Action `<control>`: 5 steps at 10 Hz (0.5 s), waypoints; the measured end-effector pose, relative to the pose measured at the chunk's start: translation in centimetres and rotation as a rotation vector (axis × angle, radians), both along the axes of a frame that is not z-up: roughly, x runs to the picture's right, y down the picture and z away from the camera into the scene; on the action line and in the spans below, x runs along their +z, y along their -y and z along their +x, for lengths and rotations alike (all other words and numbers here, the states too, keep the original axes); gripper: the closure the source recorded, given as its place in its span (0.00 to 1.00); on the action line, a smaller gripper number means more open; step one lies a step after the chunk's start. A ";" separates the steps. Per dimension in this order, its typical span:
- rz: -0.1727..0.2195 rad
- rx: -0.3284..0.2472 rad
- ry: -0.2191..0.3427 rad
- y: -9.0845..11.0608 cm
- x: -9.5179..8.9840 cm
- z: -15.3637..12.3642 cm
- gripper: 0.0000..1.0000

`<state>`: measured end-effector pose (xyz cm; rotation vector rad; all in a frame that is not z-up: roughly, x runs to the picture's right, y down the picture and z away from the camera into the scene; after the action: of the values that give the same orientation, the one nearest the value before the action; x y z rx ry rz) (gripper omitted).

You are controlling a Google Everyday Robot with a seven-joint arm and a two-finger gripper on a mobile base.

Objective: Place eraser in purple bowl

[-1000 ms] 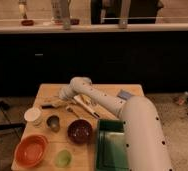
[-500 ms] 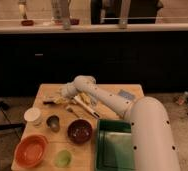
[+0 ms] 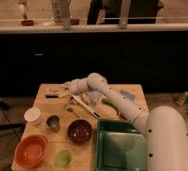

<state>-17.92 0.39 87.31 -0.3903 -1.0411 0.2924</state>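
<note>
As the reach settles, pickup stays unclear

While the purple bowl (image 3: 80,131) sits unfilled near the front, the eraser (image 3: 51,95) shows against the table (image 3: 39,103) at its 11 o'clock. Just beside the eraser, at 2 o'clock, the gripper (image 3: 67,89) has risen as the elbow (image 3: 94,80) swung right. Its grip cannot be told.
</note>
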 end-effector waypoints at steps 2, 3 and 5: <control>0.016 -0.033 0.055 0.5 -0.5 1.1 0.94; 0.022 -0.062 0.089 0.7 -0.7 1.9 0.94; 0.033 -0.134 0.155 0.9 -1.4 2.5 0.94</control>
<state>-15.41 -0.48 85.88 -0.4567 -1.1637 0.1261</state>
